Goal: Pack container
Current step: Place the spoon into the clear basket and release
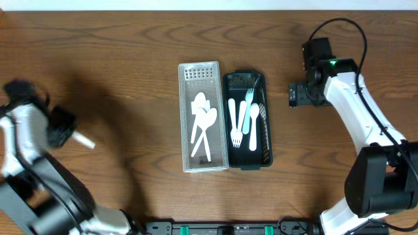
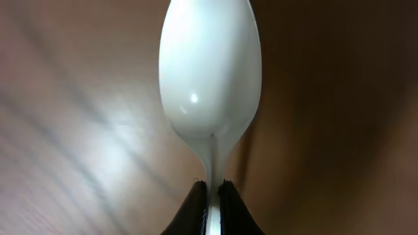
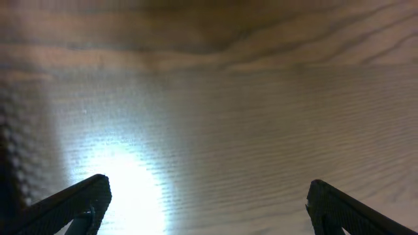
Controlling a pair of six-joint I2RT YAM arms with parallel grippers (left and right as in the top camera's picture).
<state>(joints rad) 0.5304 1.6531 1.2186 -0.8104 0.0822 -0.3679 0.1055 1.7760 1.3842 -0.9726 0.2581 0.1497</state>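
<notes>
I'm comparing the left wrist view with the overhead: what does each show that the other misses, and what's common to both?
Left wrist only: the left gripper shut on the neck of a white spoon, with its bowl pointing away from the camera. Overhead only: the white basket holding spoons, the black tray beside it holding forks, and the right gripper off to the side of both. Both: the held spoon and the wooden table.

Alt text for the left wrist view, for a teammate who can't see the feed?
A white spoon fills the frame, its thin handle pinched in the shut left gripper at the bottom edge, bowl toward the top of the picture. Behind it is the blurred wooden table.
</notes>
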